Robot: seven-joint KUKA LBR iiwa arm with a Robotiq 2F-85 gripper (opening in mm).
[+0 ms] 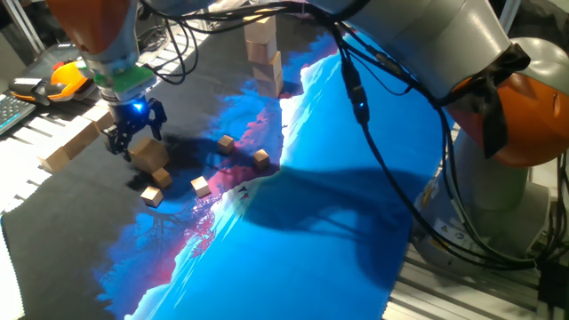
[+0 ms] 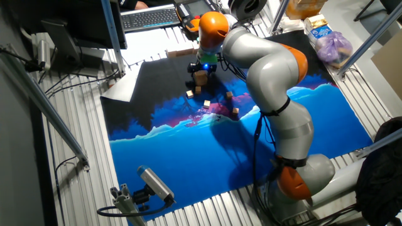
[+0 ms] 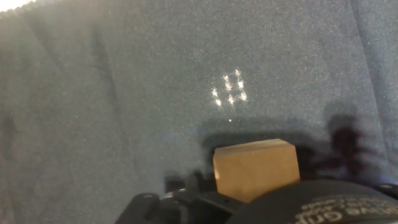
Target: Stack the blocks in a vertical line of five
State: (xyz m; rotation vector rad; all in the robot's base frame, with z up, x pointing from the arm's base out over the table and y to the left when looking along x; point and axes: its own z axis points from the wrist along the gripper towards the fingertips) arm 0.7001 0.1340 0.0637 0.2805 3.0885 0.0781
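One tan wooden block [image 1: 149, 155] sits on the dark mat at the left, apart from the others. It also shows in the other fixed view [image 2: 200, 78] and low in the hand view [image 3: 255, 168]. My gripper [image 1: 135, 135] hangs just above and slightly left of it with its fingers [image 1: 115, 142] spread open, holding nothing. It also shows in the other fixed view [image 2: 202, 68]. A stack of the same blocks [image 1: 265, 58] stands upright at the far edge of the mat, its top partly behind cables. In the other fixed view the arm hides the stack.
Several tiny tan cubes [image 1: 227, 142] [image 1: 260, 158] [image 1: 201, 186] lie on the mat between the block and the stack. A row of wooden blocks [image 1: 76, 142] lies left of the gripper. The blue and pink printed mat [image 1: 338, 196] covers the table's right part.
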